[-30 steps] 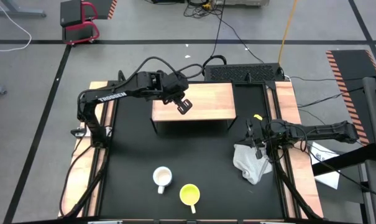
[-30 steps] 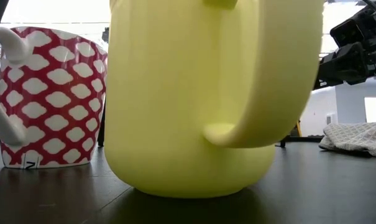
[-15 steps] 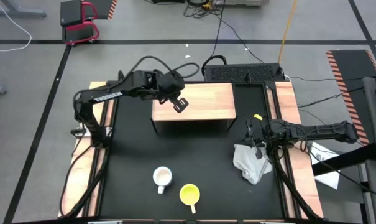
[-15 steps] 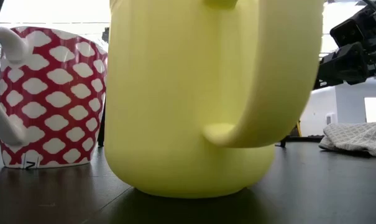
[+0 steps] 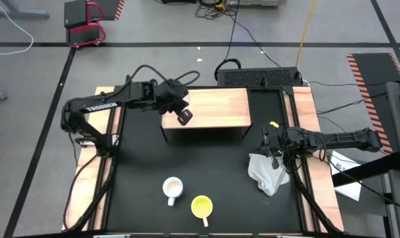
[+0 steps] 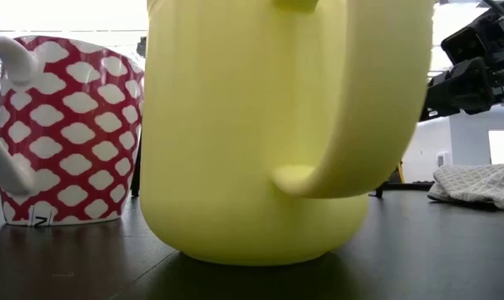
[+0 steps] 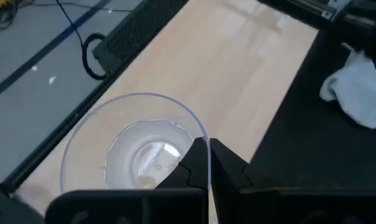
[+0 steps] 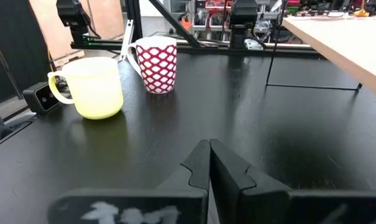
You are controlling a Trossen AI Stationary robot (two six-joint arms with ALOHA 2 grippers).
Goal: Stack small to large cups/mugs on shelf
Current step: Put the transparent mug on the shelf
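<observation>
Left gripper (image 5: pixel 184 117) with glass cup (image 7: pixel 135 148) shifted along the shelf (image 5: pixel 216 108) toward the desk's left edge.

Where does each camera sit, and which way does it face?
High: overhead, facing straight down on table, shelf, both arms.
Low: table height, facing across; yellow mug fills it, right arm behind.
Left wrist: on left arm, looking past left claw at glass cup over shelf.
Right wrist: on right arm, looking past right claw towards both mugs.
Shared: low and right wrist both show the red-patterned mug.
</observation>
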